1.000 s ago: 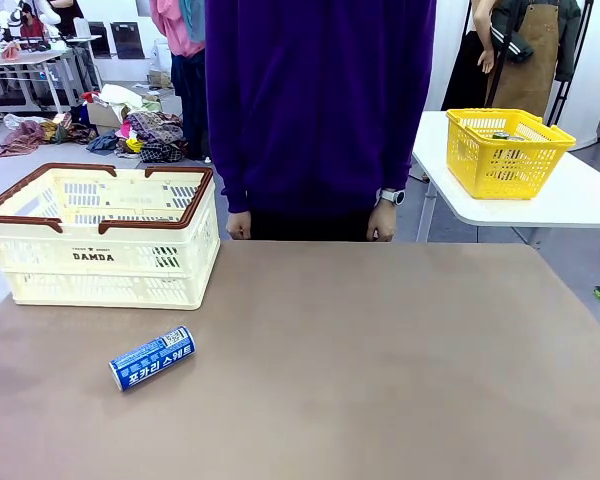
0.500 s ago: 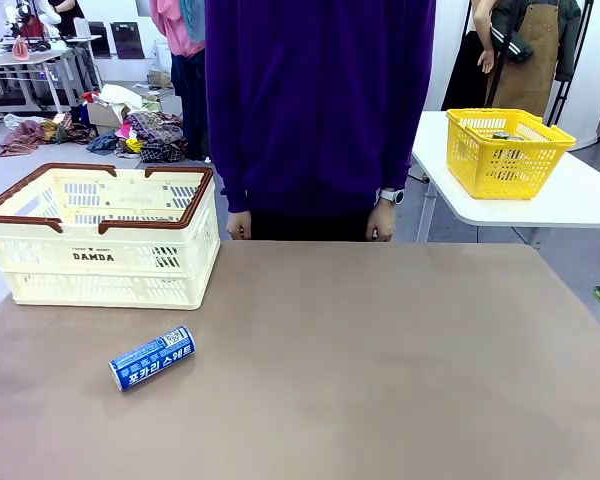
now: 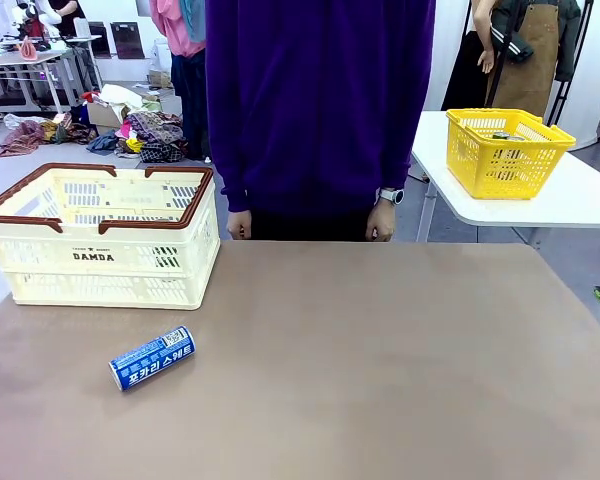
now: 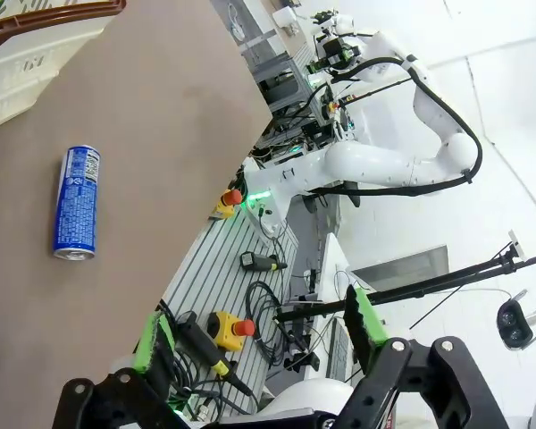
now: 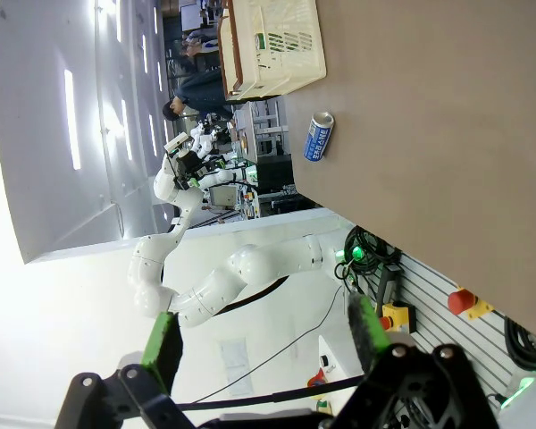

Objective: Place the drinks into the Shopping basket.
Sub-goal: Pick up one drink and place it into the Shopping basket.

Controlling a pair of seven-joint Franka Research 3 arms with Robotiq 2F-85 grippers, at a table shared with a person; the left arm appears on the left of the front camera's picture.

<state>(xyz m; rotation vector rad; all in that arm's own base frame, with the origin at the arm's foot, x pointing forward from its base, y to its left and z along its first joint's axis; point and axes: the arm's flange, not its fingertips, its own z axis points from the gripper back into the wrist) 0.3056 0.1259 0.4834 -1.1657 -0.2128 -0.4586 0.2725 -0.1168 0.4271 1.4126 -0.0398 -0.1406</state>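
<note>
While a person [image 3: 320, 100] in a purple sweater is standing at the far edge of the brown table [image 3: 400, 380], with both hands hanging down at that edge, a cream Shopping basket [image 3: 105, 262] with a brown rim and the word DAMDA on its side is sitting at the table's far left corner. One blue drink can [image 3: 152, 358] with white Korean lettering is lying on its side on the table just in front of the Shopping basket, on the robot's side of it, outside it and apart from its wall. A smaller yellow mesh basket [image 3: 507, 150] is sitting on a separate white table [image 3: 580, 200] well to the right of the Shopping basket, beyond the person. Seen from its wrist camera, the left gripper [image 4: 256, 326] is hovering well away from the Shopping basket with its green-padded jaws spread wide, gripping nothing. The right gripper [image 5: 263, 329] is hanging far from the Shopping basket, jaws likewise spread wide and empty, with the blue drink can lying between it and the Shopping basket
</note>
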